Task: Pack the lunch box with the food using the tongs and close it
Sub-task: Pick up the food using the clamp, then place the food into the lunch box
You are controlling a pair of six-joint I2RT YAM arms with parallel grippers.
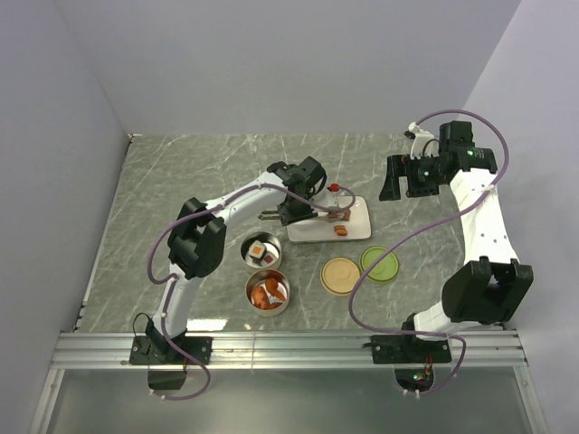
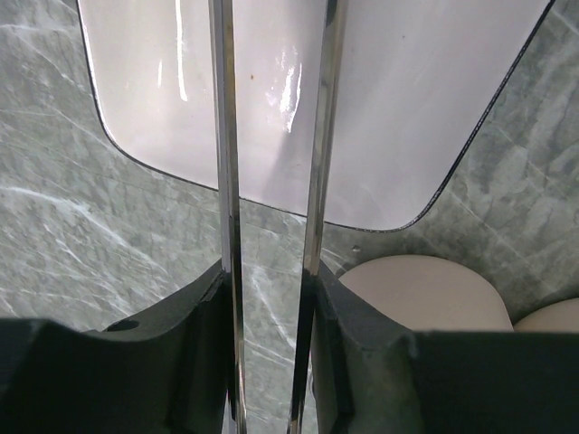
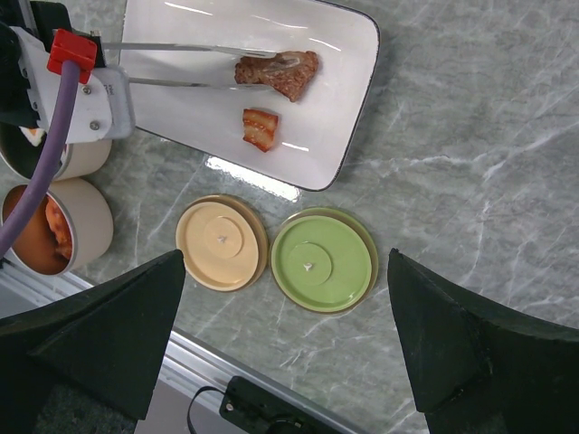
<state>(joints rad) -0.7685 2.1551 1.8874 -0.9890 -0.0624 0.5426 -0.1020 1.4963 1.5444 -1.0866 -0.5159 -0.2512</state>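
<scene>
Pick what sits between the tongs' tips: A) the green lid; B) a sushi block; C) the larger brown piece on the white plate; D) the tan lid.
C: in the right wrist view the tongs straddle the larger brown piece on the white plate.

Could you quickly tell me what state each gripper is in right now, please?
Left gripper: closed on the tongs, whose tips flank a brown meat piece on the plate.
Right gripper: open, holding nothing.
</scene>
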